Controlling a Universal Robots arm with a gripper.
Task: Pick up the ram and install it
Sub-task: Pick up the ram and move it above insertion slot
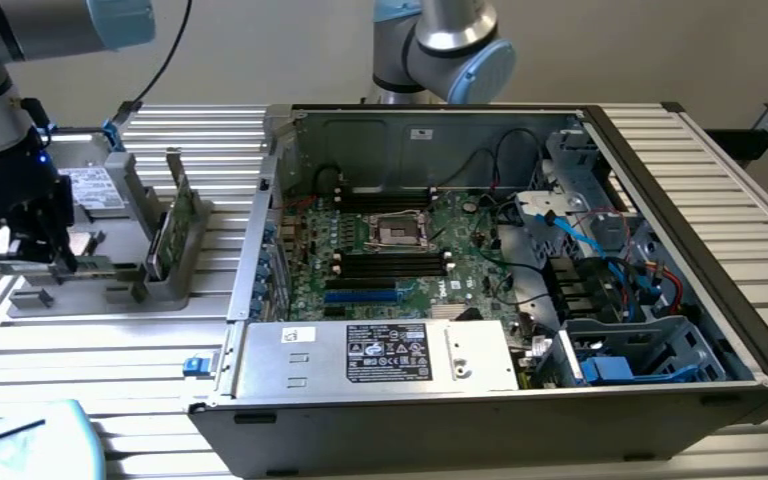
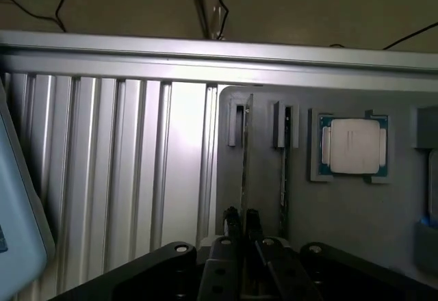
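Gripper (image 2: 242, 217) pinched nearly closed on the ram (image 2: 243, 157).
It is held on edge just above a grey tray (image 2: 342, 212), beside a second stick (image 2: 283, 164) and a square chip (image 2: 354, 145); the tray lies at the exterior view's left of the open computer (image 1: 398, 420).

Neighbouring stick (image 2: 283, 171) stands just beside ram (image 2: 243, 157); narrow gap. Slatted table (image 2: 137, 164) other side free.

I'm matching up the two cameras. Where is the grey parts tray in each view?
Exterior view: the grey parts tray sits on the exterior view's left, beside the open computer case.
Wrist view: it lies under the gripper, which straddles the ram, and bears the processor chip.
Shared landmark: the ribbed metal table.
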